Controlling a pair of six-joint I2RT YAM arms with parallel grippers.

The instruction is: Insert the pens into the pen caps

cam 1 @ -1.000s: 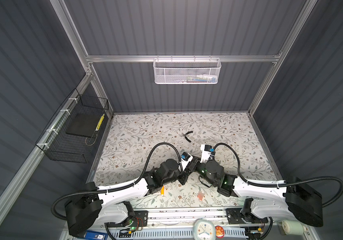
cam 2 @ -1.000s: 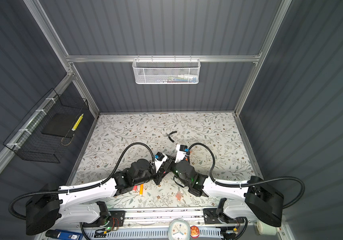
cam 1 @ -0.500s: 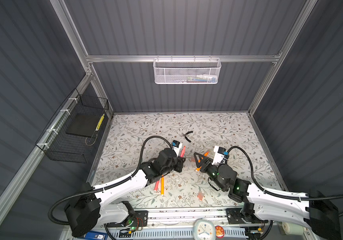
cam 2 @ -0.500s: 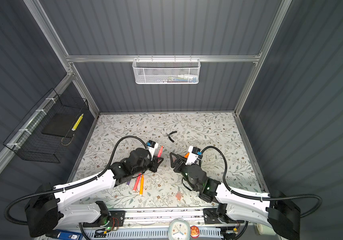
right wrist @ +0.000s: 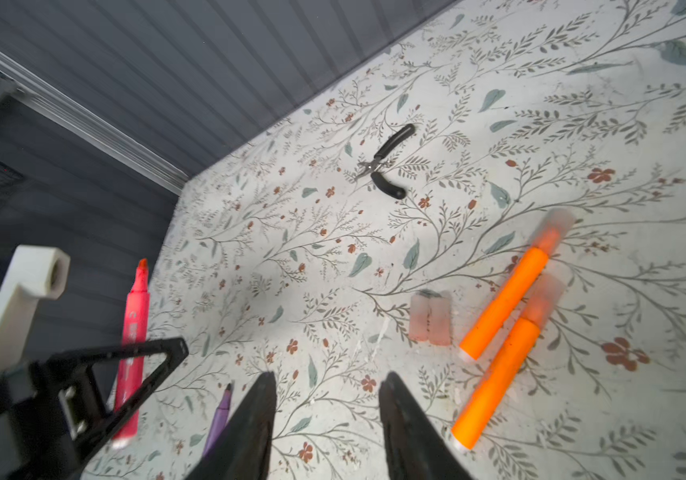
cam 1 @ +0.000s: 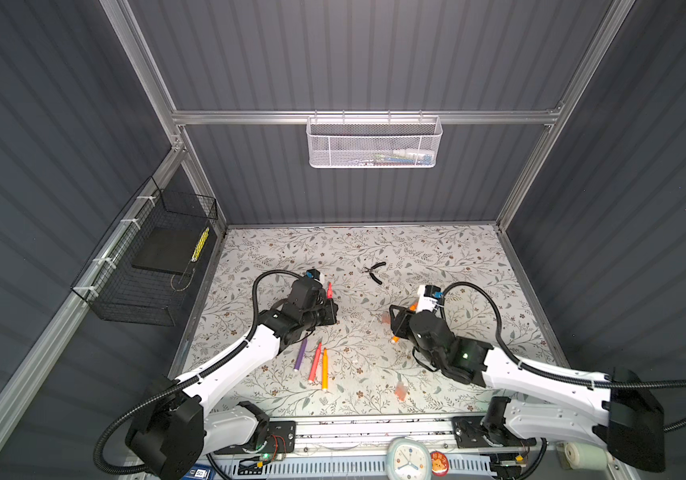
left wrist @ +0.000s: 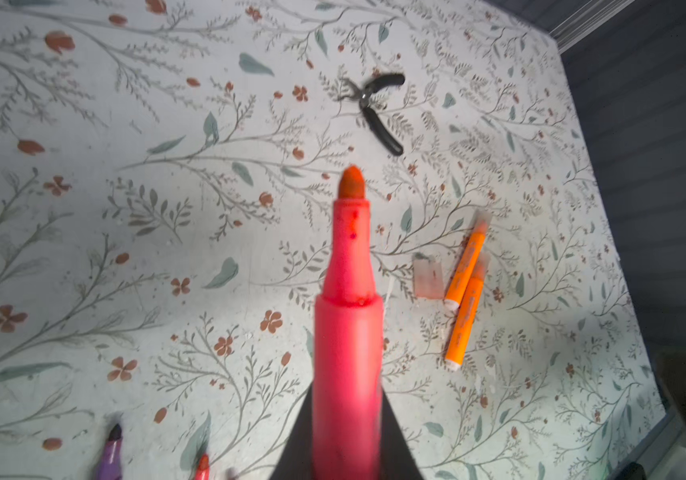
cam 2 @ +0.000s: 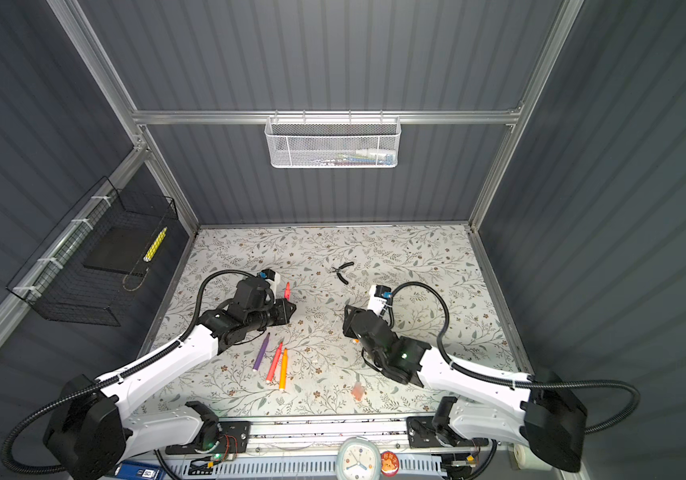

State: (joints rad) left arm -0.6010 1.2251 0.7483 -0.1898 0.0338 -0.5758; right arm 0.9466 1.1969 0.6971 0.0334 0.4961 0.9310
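Whereas a sec ago the two grippers were nose to nose mid-mat, they're now well apart. The left gripper (cam 1: 331,311) is out on its own side, clamped on a pink-red pen (left wrist: 347,332) w/ its bare tip toward the back. The right gripper (right wrist: 327,415) has pulled back to its side, fingers (right wrist: 403,415) spread, nothing btw them. The arms no longer cover the row of pens near the front.

Containers:
- White mesh basket (cam 1: 374,143) on the back rail: some bits inside, can't tell what.
- Black wire basket (cam 1: 125,286) on the side wall: a dark flat slab (cam 1: 162,251) & a yellow item (cam 1: 200,245).

Count: 6 pens (3 orange, 2 pink-red, 1 purple).
- The purple pen (cam 1: 300,355), 2nd pink-red pen (cam 1: 315,361) & an orange pen (cam 1: 324,370) lie side by side, tips bare.
- 2 capped orange pens (right wrist: 503,303) lie touching, just beside the right gripper.
- 2 loose caps (right wrist: 418,320) sit next to them, & 2 more lie together by the front edge.
- 1 pair of pliers (cam 1: 374,272) lies further back.
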